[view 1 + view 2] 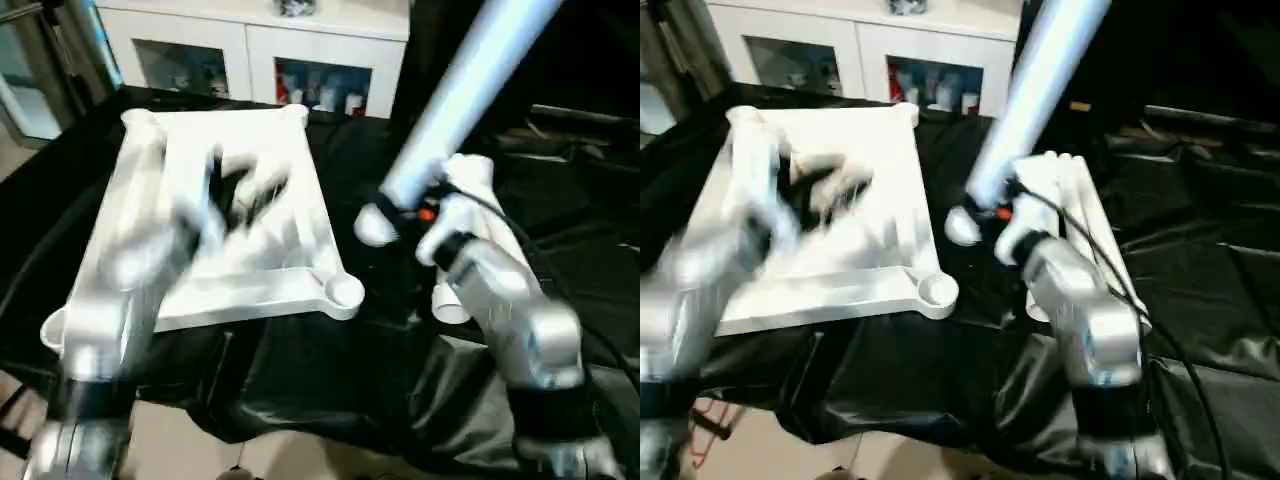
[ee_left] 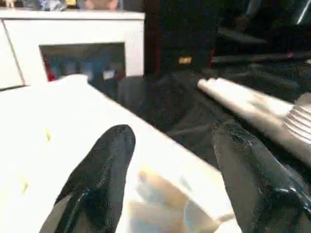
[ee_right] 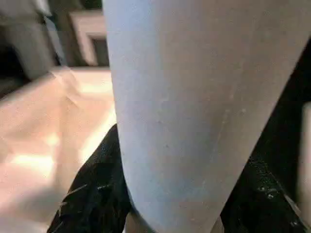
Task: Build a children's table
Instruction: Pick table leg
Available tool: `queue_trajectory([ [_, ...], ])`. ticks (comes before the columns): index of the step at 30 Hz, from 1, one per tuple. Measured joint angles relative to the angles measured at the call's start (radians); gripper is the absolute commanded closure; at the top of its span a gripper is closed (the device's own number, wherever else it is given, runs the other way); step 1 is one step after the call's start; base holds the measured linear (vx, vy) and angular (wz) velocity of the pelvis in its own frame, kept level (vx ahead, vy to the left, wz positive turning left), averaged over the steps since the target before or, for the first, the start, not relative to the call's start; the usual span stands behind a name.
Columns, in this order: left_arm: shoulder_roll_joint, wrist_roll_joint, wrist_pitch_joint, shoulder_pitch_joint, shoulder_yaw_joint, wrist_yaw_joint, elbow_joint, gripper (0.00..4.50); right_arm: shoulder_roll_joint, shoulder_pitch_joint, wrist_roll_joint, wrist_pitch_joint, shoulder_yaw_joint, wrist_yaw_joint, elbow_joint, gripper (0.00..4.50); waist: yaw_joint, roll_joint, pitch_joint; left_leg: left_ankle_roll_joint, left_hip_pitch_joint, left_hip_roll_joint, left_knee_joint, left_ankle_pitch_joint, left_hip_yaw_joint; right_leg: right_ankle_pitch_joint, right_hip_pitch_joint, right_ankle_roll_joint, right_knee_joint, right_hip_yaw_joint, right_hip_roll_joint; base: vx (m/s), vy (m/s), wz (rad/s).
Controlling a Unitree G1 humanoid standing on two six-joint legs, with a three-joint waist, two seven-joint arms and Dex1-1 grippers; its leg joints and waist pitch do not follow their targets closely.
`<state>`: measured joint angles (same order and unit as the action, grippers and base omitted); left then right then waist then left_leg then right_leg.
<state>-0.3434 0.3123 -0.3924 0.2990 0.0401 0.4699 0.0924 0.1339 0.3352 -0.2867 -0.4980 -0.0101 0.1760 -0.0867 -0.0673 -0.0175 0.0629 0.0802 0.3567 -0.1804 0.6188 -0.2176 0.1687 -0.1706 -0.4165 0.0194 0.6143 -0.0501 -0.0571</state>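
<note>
The right gripper (image 1: 400, 205) clamps a leg (image 1: 455, 95), raised slanting over the black-draped desk (image 1: 300, 370). The left gripper (image 1: 245, 190), jaws apart, reaches above the tabletop (image 1: 300, 235), lying underside up at the desk's left; spare legs (image 2: 243, 102) lie to its right.

Four cameras: a stereo head pair and one on each wrist.

The two eye views look forward and down over both silver forearms at the black-draped surface (image 1: 300, 380), sharing the tabletop (image 1: 270, 290) and the white cabinet (image 1: 250, 40) beyond. The left wrist view looks level, close over that tabletop's edge toward the cabinet; the right wrist view sits pressed against a leg (image 3: 194, 107).
</note>
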Motion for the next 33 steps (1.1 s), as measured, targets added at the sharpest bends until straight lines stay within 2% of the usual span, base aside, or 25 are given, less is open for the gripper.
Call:
queue_trajectory([
  [3,-0.010,-0.033,0.007,-0.024,-0.021,-0.018,0.031,1.48,-0.008,-0.017,-0.014,-0.031,0.023,-0.020,0.000,2.57,0.011,-0.001,0.000,0.000,0.000,0.000,0.000,0.000,0.000,-0.001,0.000,-0.004,0.000,0.000,0.000,0.000,0.000,0.00],
  [6,-0.010,-0.044,0.016,-0.016,-0.081,0.001,0.039,1.48,0.007,-0.007,-0.043,-0.025,0.060,0.006,0.014,2.57,0.011,0.004,0.001,0.000,-0.001,0.000,0.000,0.000,0.000,-0.001,0.001,-0.004,0.000,0.001,0.000,0.000,0.000,0.00],
  [9,-0.010,-0.049,0.025,-0.004,-0.137,0.069,0.019,1.48,0.024,0.007,-0.043,0.012,0.057,0.053,0.020,2.57,0.012,0.015,-0.001,0.000,-0.001,0.001,0.000,0.000,0.000,0.000,0.001,-0.005,0.000,0.002,0.000,0.000,0.000,0.00],
  [12,0.009,-0.048,0.033,0.002,-0.140,0.092,-0.015,1.48,0.045,-0.010,-0.034,0.016,0.029,0.085,-0.003,2.57,0.018,0.021,-0.004,0.000,0.001,0.001,-0.003,0.000,0.000,0.000,0.001,-0.005,0.001,0.001,0.000,0.000,0.000,0.00],
  [15,-0.001,-0.053,0.034,0.001,-0.141,0.093,-0.035,1.48,0.048,-0.030,-0.049,-0.023,0.006,0.121,-0.033,2.57,0.025,0.013,-0.001,0.001,0.002,0.000,-0.006,0.001,0.000,0.000,-0.001,-0.005,0.001,0.001,0.001,0.000,0.000,0.00],
  [16,-0.016,-0.053,0.039,0.001,-0.149,0.108,-0.035,1.48,0.054,-0.030,-0.059,-0.026,-0.006,0.143,-0.033,2.57,0.027,0.007,-0.002,0.001,0.002,0.000,-0.007,0.001,0.000,0.000,-0.002,-0.005,0.001,0.001,0.001,0.000,0.000,0.00],
  [21,-0.088,-0.072,0.075,-0.001,-0.190,0.209,-0.055,1.48,0.071,-0.023,-0.073,-0.043,-0.050,0.208,-0.042,2.57,0.027,-0.007,-0.002,-0.002,0.001,0.000,-0.007,0.003,0.001,0.000,0.000,-0.004,-0.002,0.002,0.001,0.000,0.000,0.00],
  [22,-0.105,-0.074,0.077,0.000,-0.202,0.239,-0.067,1.48,0.082,-0.023,-0.073,-0.046,-0.059,0.221,-0.040,2.57,0.027,-0.012,-0.001,-0.003,0.001,0.001,-0.007,0.004,0.002,0.000,0.000,-0.004,-0.002,0.002,0.001,0.000,0.000,0.00],
  [23,-0.120,-0.074,0.077,0.000,-0.217,0.282,-0.082,1.31,0.091,-0.023,-0.073,-0.048,-0.063,0.236,-0.038,2.57,0.026,-0.019,-0.002,-0.003,0.001,0.001,-0.007,0.004,0.002,0.000,-0.001,-0.005,-0.002,0.002,0.001,0.000,0.000,0.00],
  [25,-0.136,-0.072,0.079,0.004,-0.249,0.367,-0.121,1.31,0.097,-0.023,-0.074,-0.054,-0.066,0.253,-0.033,2.57,0.021,-0.034,-0.003,-0.003,-0.001,0.000,-0.008,0.004,0.002,-0.001,-0.002,-0.005,-0.002,0.002,0.001,0.000,0.000,0.00],
  [27,-0.148,-0.075,0.098,0.026,-0.281,0.428,-0.170,1.10,0.096,-0.018,-0.075,-0.058,-0.066,0.266,-0.019,2.57,0.019,-0.044,-0.003,-0.003,-0.002,0.000,-0.008,0.004,0.003,0.000,-0.001,-0.004,-0.002,0.002,0.001,0.000,0.000,0.00],
  [31,-0.186,-0.138,0.182,0.125,-0.316,0.504,-0.327,0.91,0.114,0.005,-0.077,-0.059,-0.074,0.301,0.013,2.57,0.019,-0.047,-0.002,-0.003,-0.003,0.001,-0.008,0.004,0.003,0.000,0.000,-0.004,-0.002,0.004,0.000,0.000,0.000,0.00],
  [33,-0.190,-0.161,0.206,0.157,-0.330,0.527,-0.382,0.68,0.127,0.008,-0.077,-0.059,-0.073,0.313,0.013,2.57,0.017,-0.048,-0.002,-0.003,-0.004,0.001,-0.008,0.004,0.003,0.000,0.001,-0.004,-0.001,0.004,0.000,0.000,0.000,0.00],
])
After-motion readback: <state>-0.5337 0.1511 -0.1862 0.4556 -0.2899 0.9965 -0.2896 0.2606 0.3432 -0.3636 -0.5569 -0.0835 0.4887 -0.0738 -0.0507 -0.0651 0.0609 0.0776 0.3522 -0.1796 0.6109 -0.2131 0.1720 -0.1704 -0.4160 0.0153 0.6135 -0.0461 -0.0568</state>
